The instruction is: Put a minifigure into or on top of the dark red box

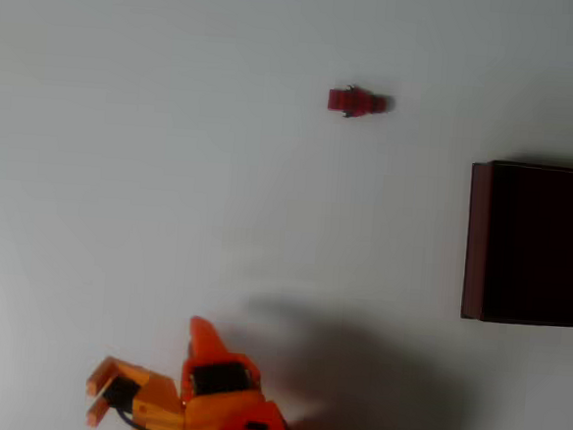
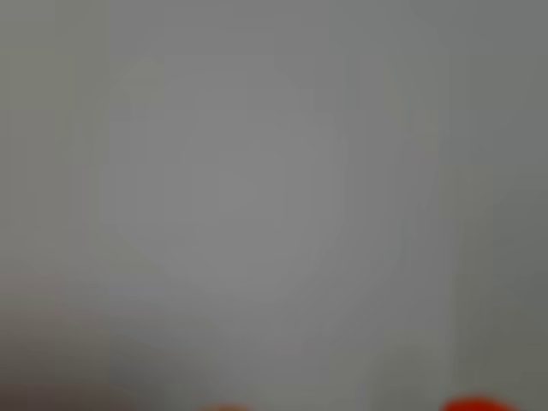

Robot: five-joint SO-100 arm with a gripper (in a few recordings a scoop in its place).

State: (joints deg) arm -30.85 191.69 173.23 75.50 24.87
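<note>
One minifigure (image 1: 356, 102) is lying on the white table (image 1: 172, 168), up-left of and well apart from the one dark red box (image 1: 532, 244) — while the orange gripper (image 1: 200, 332) is sitting low-left of that box, its state unclear.

The overhead view is bright and evenly lit, a little soft, with the white worktop (image 1: 172, 168) looking pale grey-blue. A wide, soft shadow (image 1: 373, 379) spreads to the right of the jaws, and the dark red box (image 1: 477, 238) has an almost black inside with no detail. The wrist view is fully out of focus, a grey blur with faint orange smudges (image 2: 475, 404) at its bottom edge.
</note>
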